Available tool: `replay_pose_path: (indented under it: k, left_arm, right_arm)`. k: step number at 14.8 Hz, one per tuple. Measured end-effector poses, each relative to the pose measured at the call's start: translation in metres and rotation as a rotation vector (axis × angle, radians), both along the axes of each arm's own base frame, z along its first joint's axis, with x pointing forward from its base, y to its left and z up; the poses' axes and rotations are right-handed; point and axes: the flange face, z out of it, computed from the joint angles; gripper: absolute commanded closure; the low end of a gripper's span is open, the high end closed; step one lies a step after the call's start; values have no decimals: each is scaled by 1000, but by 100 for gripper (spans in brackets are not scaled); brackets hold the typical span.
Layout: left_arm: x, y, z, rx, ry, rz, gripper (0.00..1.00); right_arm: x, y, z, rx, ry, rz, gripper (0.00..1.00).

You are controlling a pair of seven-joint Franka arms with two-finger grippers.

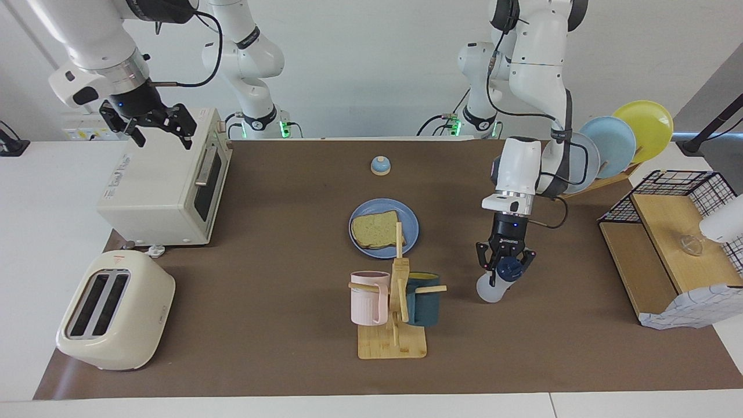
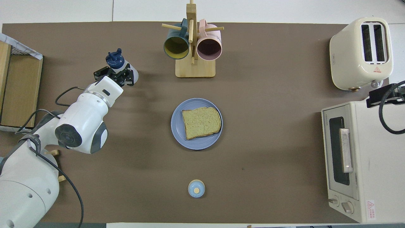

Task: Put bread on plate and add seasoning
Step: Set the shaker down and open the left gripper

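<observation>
One camera sits high across the tabletop point(image 1: 278, 325) and faces the two robots, whose bases stand at the top of its picture. The other hangs high above the middle of the table and looks straight down, and the arms enter from the sides. Both stand well back and share the whole brown mat: plate point(image 1: 410, 223) point(image 2: 177, 133), mug rack point(image 1: 392, 342) point(image 2: 195, 68), toaster point(image 1: 113, 310) point(image 2: 360, 53), oven point(image 1: 157, 186) point(image 2: 364, 164), turned half round.
</observation>
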Motion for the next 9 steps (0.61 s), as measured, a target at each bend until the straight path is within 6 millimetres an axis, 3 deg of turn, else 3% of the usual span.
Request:
replay_pose_path:
  k: [3, 6, 8, 9]
  left_arm:
    - [0, 0, -5, 5, 8, -4, 66]
    - [0, 0, -7, 7, 10, -5, 55]
    - [-1, 0, -7, 8, 10, -6, 42]
    - [-1, 0, -8, 8, 13, -6, 41]
  right_arm:
    - [0, 0, 0, 0, 0, 0, 0]
    - [0, 0, 0, 0, 0, 0, 0]
    - [0, 0, 0, 0, 0, 0, 0]
    - [0, 0, 0, 0, 0, 0, 0]
